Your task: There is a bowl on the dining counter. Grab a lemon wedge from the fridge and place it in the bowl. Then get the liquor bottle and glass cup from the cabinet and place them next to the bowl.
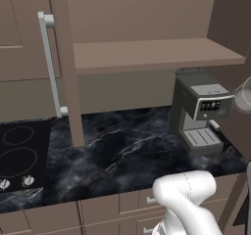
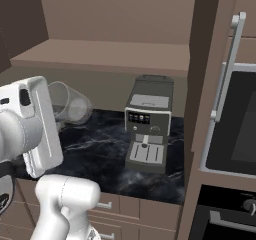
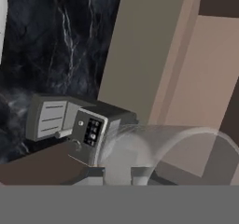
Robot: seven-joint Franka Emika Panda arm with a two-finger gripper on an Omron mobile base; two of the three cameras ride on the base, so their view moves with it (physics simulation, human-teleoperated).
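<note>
Hand view: the end effector is seen at the bottom edge, its two dark fingertips set narrow and clamped near the base of a clear glass cup. The cup is held tilted, its wide mouth turned toward the camera, and the scene behind is seen through its wall. Just beside the cup, a grey coffee machine is seen lying sideways in this rolled view, with its button panel and drip tray visible. Behind it, the black marbled bench and a tan cabinet panel are shown.

In the right base view, the cup is carried in the air above the bench, on its side, next to the white hand of the arm at the left. The coffee machine is set upright on the bench, apart from the cup, below an open brown shelf. A tall cabinet door with a pale handle is seen at the right.

In the left base view, the cup is glimpsed at the right edge, just beside the coffee machine. A black stove top is set into the bench at the left.
</note>
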